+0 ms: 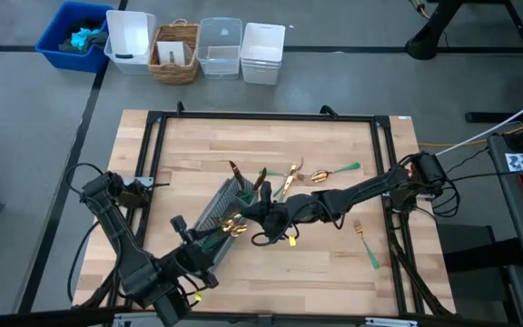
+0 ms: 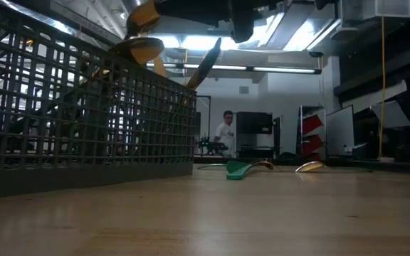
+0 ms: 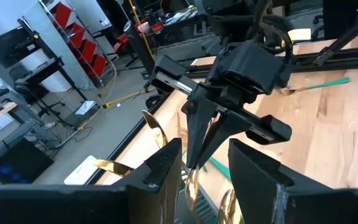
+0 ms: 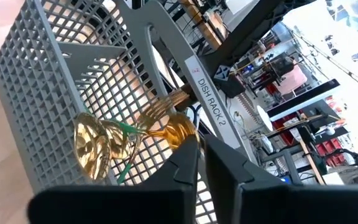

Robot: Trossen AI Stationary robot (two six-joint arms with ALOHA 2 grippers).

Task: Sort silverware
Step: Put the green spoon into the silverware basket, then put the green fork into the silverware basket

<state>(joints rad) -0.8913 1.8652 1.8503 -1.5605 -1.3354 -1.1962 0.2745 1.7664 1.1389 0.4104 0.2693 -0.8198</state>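
- Right gripper [image 1: 243,224] over the grey mesh compartmented caddy [image 1: 218,207], table centre; fingers nearly together, grasp on anything cannot be told.
- Gold-headed green-handled silverware [image 4: 104,144] heaped inside caddy; strays at 2 o'clock.
- Left gripper [image 1: 209,243] released, 7 o'clock of caddy.

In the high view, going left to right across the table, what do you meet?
Left gripper → grey mesh caddy → right gripper → spoon with green handle → lone fork.
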